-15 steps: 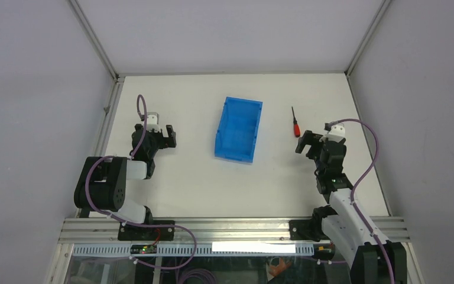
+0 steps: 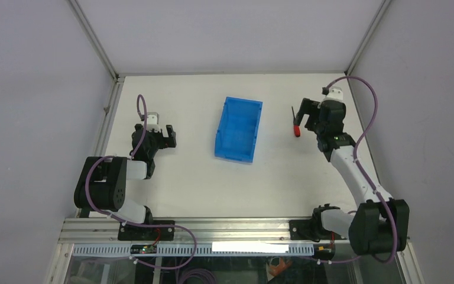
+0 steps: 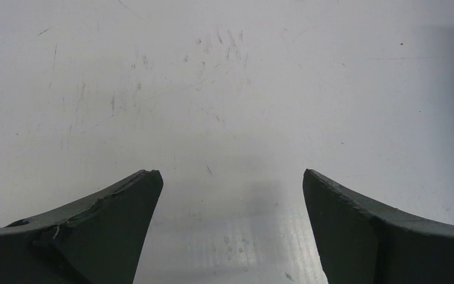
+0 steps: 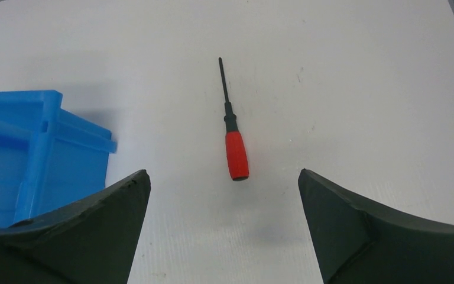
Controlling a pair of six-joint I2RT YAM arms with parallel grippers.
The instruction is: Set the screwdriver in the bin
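The screwdriver [image 2: 297,126], with a short red handle and a thin black shaft, lies on the white table right of the bin [image 2: 239,129], a bright blue rectangular bin standing upright. My right gripper [image 2: 305,116] is open and empty, hovering just right of the screwdriver. In the right wrist view the screwdriver [image 4: 235,151] lies just ahead of the open right gripper [image 4: 222,174], handle end nearest and shaft pointing away, with a corner of the bin [image 4: 35,160] at the left. My left gripper [image 2: 170,136] is open and empty, left of the bin, over bare table [image 3: 230,173].
The white table [image 2: 272,177] is bounded by grey walls with metal frame rails along the left and right edges [image 2: 107,118]. Purple cables loop from both arms [image 2: 366,118]. The arm bases sit on the rail at the near edge.
My right arm has reached away from its base, carrying the open gripper from behind the screwdriver's handle end up alongside it. The left arm, the bin and the screwdriver have not moved.
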